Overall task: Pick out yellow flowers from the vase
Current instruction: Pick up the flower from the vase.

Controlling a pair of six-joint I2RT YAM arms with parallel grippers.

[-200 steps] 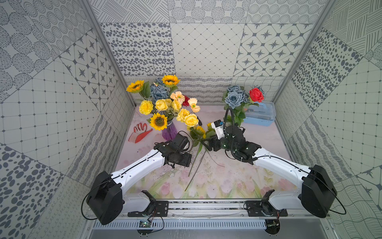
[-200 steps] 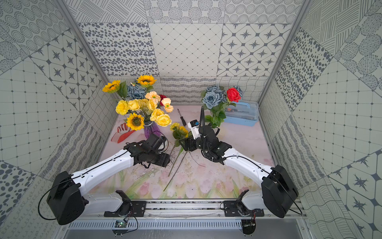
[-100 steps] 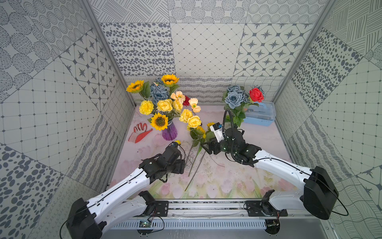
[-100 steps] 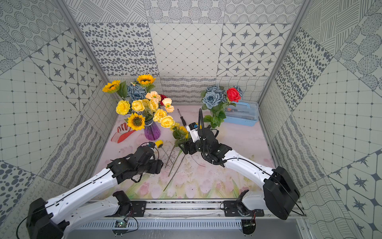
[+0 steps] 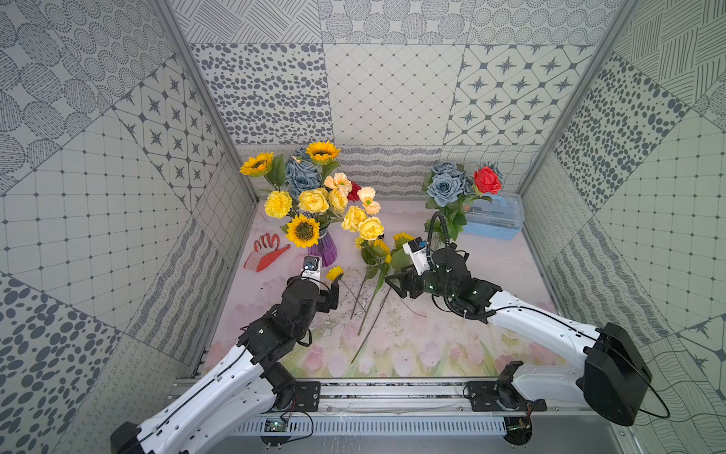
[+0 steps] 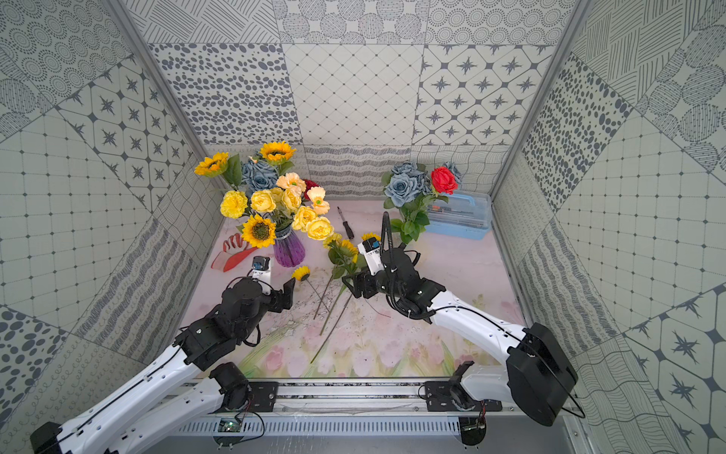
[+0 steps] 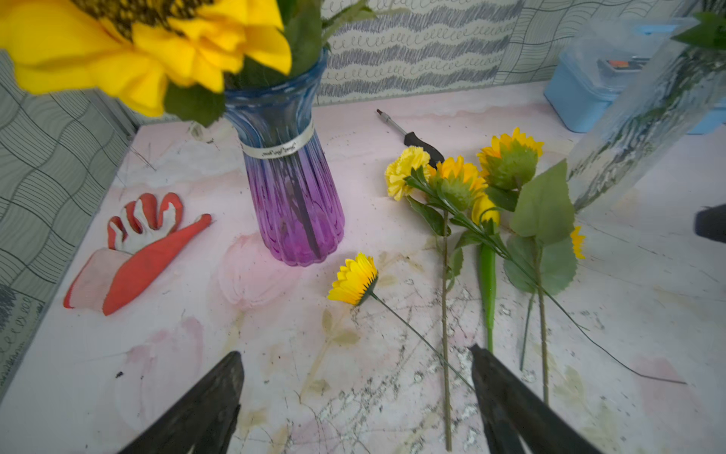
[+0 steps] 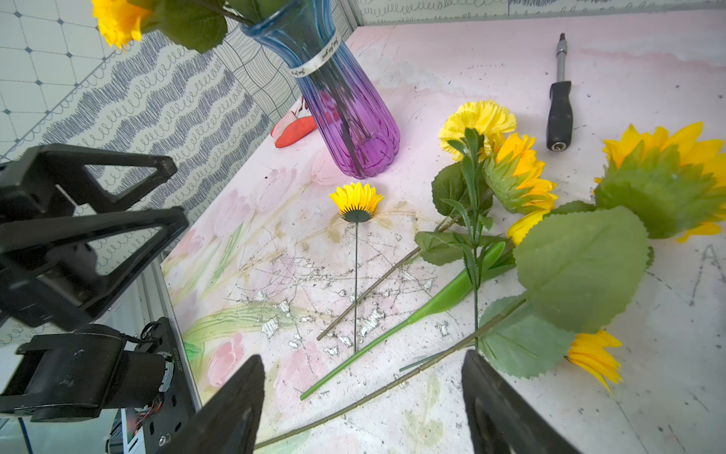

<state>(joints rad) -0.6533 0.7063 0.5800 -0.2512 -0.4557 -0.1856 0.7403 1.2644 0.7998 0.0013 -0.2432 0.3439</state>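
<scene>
Glove (image 5: pixel 267 251): red and white, flat on the table (image 5: pixel 510 267), left of the vase.
Vase (image 5: pixel 324 251): purple, upright. It holds sunflowers (image 5: pixel 302 231), yellow roses (image 5: pixel 313 201) and a yellow carnation (image 5: pixel 278 204), mixed with grey-blue roses (image 5: pixel 302 177) and peach poppies (image 5: pixel 338 182).
Left pincer (image 7: pixel 353 351): in front of the vase, well above the table, jaws wide apart, gripping nothing.
Small sunflower (image 7: pixel 353 280): lying on the table just right of the vase foot. Its thin stem lies clear of the pincer fingers.
Pile (image 7: pixel 463 184): yellow flowers lying on the table right of the vase, a tulip (image 7: pixel 485 208) among them.
Screwdriver (image 6: pixel 347 228): right of the vase, just behind the pile.
Right pincer (image 8: pixel 361 355): right of the vase, above the pile's stem ends, jaws apart, empty.
Clear vase (image 7: pixel 644 118): well right of the vase, with a red rose (image 5: pixel 487 180).
Box (image 5: pixel 495 220): blue, farthest right.
</scene>
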